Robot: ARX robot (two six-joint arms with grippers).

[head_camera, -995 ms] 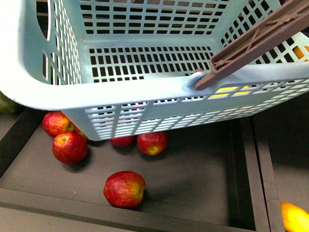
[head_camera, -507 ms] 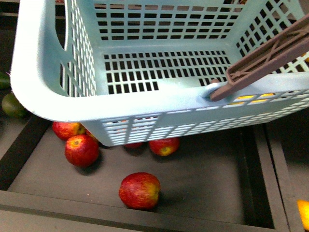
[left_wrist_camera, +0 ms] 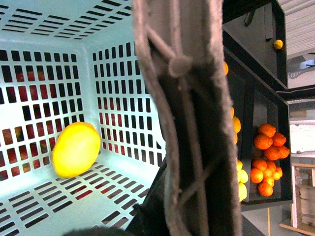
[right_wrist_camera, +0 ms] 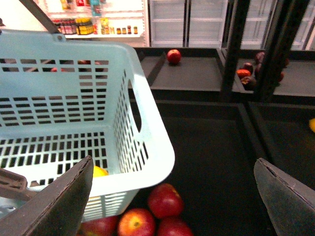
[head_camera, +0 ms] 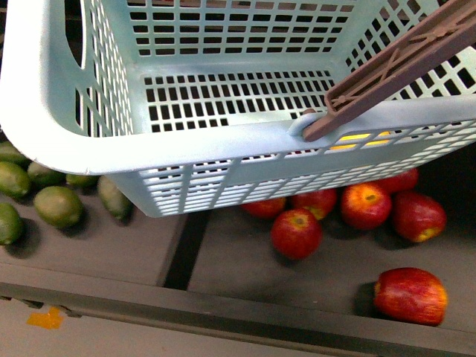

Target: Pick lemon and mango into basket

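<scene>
1. While the basket [head_camera: 223, 152] fills most of the front view, its brown handle [head_camera: 394, 67] slants across one corner. The lemon [head_camera: 357, 140] shows as a yellow patch through the slots just under the handle's pivot. Red apples [head_camera: 297, 232] lie in a dark tray [head_camera: 223, 260] below the basket. One of them lies apart from the cluster, nearer the camera. Green fruits [head_camera: 56, 206] lie in the next tray over. An orange scrap [head_camera: 48, 318] lies on the pale ledge in front.

2. From the left wrist, the handle [left_wrist_camera: 192, 123] runs so close to the camera that it fills the middle of the view. The left gripper is closed on it, holding the basket up. Beyond the handle the lemon [left_wrist_camera: 76, 149] lies inside the basket [left_wrist_camera: 29, 39], where the floor meets a slotted wall. Red shows through the slots behind it. On the handle's other side, oranges [left_wrist_camera: 268, 157] and yellow fruits [left_wrist_camera: 241, 177] sit in dark shelf bins.

3. From the right wrist, the right gripper [right_wrist_camera: 173, 163] has its two dark fingers [right_wrist_camera: 59, 206] spread wide apart with nothing between them. The basket's corner [right_wrist_camera: 152, 147] lies just beside one finger, and the lemon [right_wrist_camera: 100, 171] shows over the near rim close to that finger's tip. Apples [right_wrist_camera: 165, 200] lie below the gap between the fingers, partly under the basket. Well ahead of the gripper a lone apple [right_wrist_camera: 173, 56] sits on a dark shelf, with darker fruits [right_wrist_camera: 246, 73] off to one side.
</scene>
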